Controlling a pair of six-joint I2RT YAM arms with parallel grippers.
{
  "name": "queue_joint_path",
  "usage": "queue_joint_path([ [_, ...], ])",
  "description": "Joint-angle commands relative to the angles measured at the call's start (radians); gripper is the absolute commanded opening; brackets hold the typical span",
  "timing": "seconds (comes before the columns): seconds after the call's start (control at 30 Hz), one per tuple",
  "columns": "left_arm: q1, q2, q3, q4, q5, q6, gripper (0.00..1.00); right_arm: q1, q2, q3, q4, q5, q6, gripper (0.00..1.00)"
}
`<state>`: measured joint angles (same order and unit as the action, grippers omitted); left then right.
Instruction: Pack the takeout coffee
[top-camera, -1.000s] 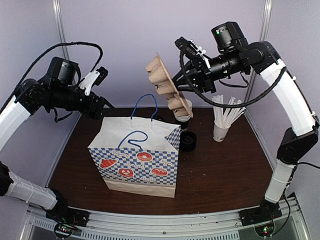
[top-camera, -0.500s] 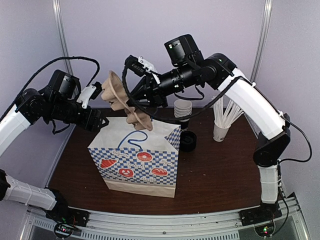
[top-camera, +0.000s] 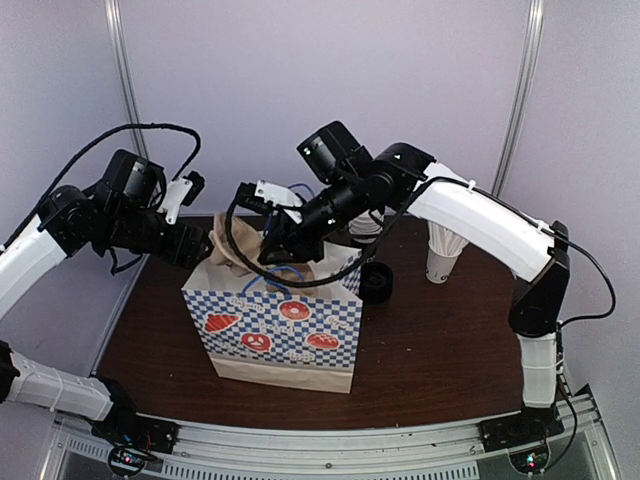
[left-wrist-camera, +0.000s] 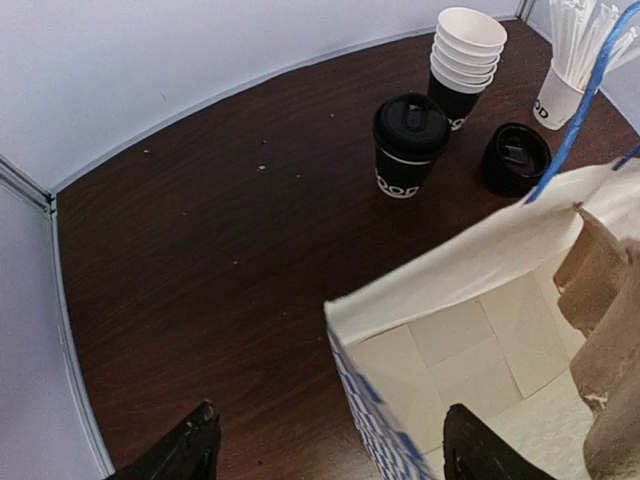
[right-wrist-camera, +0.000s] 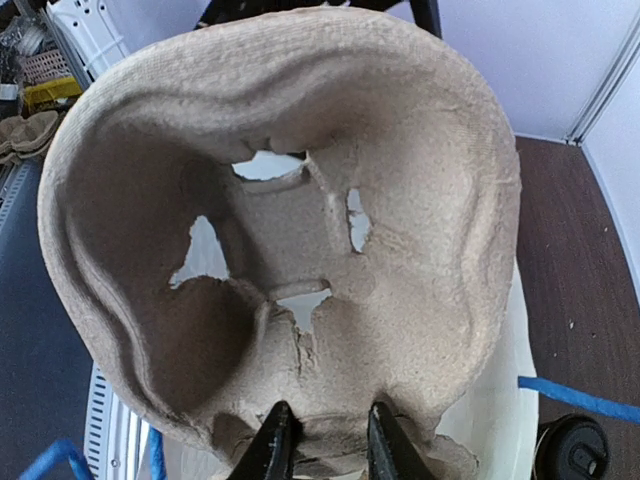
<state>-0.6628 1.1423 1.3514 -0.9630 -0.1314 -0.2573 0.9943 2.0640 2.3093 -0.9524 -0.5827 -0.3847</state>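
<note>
Pinching one pulp carrier (right-wrist-camera: 420, 200): right fingers (right-wrist-camera: 278, 445); left fingers (left-wrist-camera: 190, 445) spread astride one bag (left-wrist-camera: 470, 270); one takeout coffee (left-wrist-camera: 410, 140).

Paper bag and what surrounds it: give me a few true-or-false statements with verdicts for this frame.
1. The right gripper clamps the cup carrier by its edge. True.
2. The takeout coffee is inside the paper bag. False: it stands lidded on the table, outside the bag.
3. The carrier's lower part is in the bag's open top. True.
4. The left gripper is shut. False: its fingers are spread wide by the bag's rim.
5. The straws stand in a white cup. True.
</note>
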Motion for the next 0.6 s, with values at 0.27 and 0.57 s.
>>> queue_joint_path([
  [0.27,0.003,-0.085,-0.106,0.206,-0.027,-0.004,0.79,0.066,-0.134,-0.127,-0.174,0.259,-0.035,0.26],
  [0.57,0.005,-0.223,-0.224,0.197,-0.341,-0.115,0.78,0.069,-0.183,-0.263,-0.269,0.327,-0.050,0.26],
])
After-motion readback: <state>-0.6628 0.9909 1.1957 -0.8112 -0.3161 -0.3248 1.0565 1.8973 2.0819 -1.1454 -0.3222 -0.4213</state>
